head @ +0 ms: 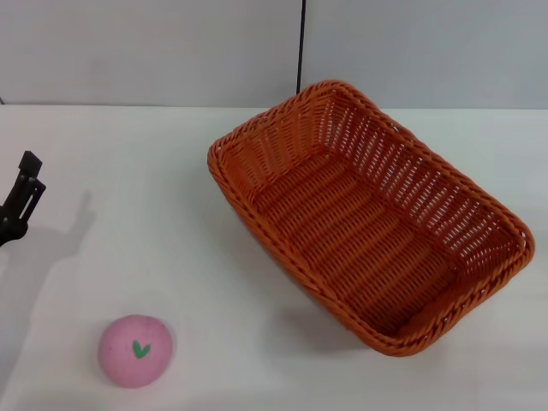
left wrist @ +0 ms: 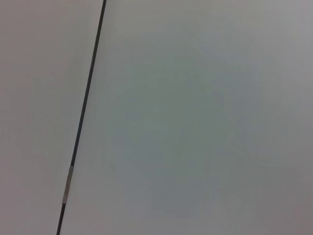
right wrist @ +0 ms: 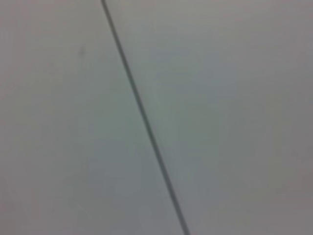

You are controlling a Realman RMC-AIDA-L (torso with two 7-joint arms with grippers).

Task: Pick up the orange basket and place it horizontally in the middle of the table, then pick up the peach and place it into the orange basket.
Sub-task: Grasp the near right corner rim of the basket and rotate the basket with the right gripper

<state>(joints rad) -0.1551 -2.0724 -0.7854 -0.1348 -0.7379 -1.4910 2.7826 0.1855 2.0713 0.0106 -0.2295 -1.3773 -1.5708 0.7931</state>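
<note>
Head view: large orange woven wicker basket (head: 368,214) lies diagonally, right of centre on white bench (head: 154,171); small pink round toy peach (head: 135,350) front-left. Left claw (head: 20,204) at left edge, nearer peach, probably apart; right claw unseen.

Woven wicker orange basket (head: 368,218); matt peach (head: 135,350).

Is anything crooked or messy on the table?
Yes: the orange basket sits slanted across the table and off to the right, not level in the middle. The peach lies outside it, near the left gripper.
</note>
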